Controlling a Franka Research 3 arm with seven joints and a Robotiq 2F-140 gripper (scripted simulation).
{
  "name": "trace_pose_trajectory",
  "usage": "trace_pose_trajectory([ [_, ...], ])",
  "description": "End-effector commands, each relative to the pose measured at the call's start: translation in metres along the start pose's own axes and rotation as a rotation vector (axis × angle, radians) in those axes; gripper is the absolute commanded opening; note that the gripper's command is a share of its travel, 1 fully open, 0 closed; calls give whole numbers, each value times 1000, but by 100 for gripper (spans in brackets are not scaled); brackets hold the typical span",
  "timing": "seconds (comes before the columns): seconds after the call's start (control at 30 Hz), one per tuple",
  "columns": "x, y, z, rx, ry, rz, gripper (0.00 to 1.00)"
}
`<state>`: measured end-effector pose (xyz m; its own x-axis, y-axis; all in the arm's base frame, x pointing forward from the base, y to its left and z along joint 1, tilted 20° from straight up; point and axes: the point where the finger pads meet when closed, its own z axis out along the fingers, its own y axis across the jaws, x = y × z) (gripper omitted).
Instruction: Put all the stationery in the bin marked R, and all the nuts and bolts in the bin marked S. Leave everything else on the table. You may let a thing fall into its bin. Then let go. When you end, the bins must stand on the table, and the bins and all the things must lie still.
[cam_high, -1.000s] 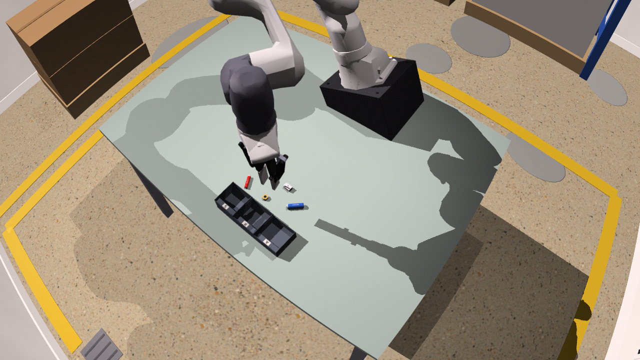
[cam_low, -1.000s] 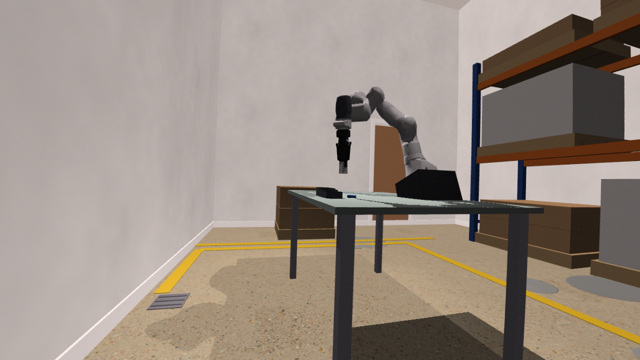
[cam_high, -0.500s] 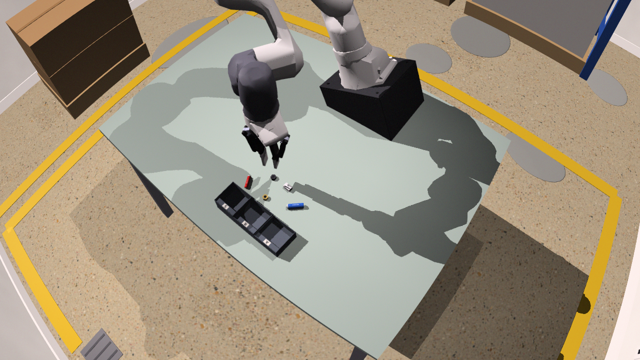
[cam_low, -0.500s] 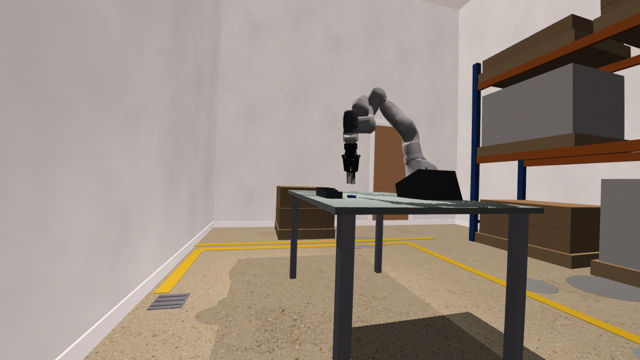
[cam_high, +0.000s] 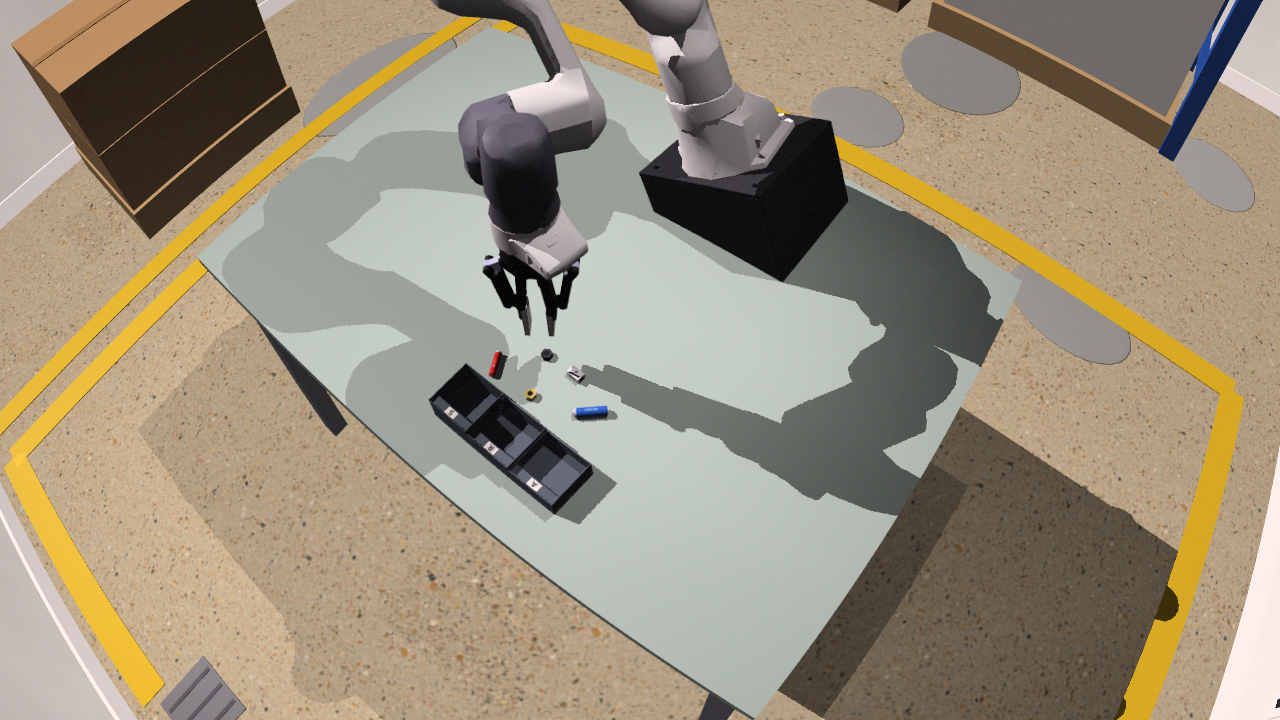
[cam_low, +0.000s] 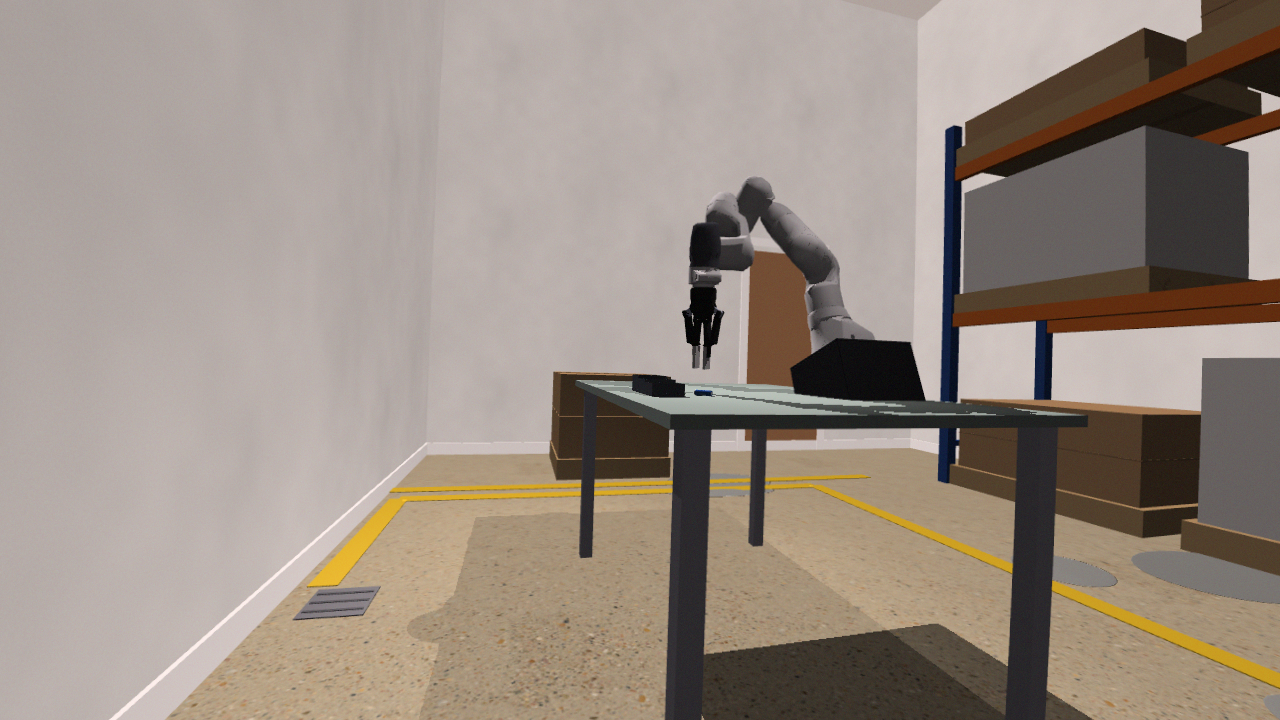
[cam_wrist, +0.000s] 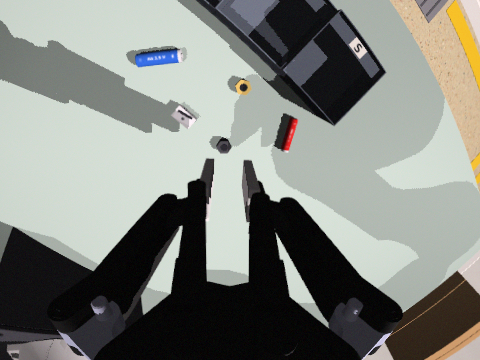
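My gripper (cam_high: 538, 322) (cam_low: 700, 360) (cam_wrist: 228, 172) hangs above the table with its fingers a narrow gap apart and nothing between them. Just ahead of the fingertips a small dark nut (cam_high: 546, 355) (cam_wrist: 223, 144) lies on the table. A yellow nut (cam_high: 531, 394) (cam_wrist: 243, 87) lies close to the bins. A red and black block (cam_high: 495, 363) (cam_wrist: 287, 134) lies beside the bin marked S (cam_high: 460, 394) (cam_wrist: 334, 74). The bin marked R (cam_high: 505, 425) (cam_wrist: 280, 14) is the middle one of the dark row. Both bins look empty.
A small white and grey piece (cam_high: 575, 374) (cam_wrist: 184, 115) and a blue cylinder (cam_high: 591, 411) (cam_wrist: 158, 58) (cam_low: 702, 392) lie right of the nuts. A third bin (cam_high: 550, 465) ends the row. The robot's black base (cam_high: 742, 201) stands at the back. The table's edge runs just past the bins.
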<state>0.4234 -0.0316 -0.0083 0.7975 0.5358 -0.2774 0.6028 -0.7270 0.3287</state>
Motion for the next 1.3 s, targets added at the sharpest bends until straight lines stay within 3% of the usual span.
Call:
trace_pose_trajectory([
  [0.0, 3, 0, -1, 8, 23, -140, 19],
  [0.93, 2, -2, -1, 30, 93, -535, 19],
  [1.27, 1, -2, -1, 30, 93, -539, 19],
])
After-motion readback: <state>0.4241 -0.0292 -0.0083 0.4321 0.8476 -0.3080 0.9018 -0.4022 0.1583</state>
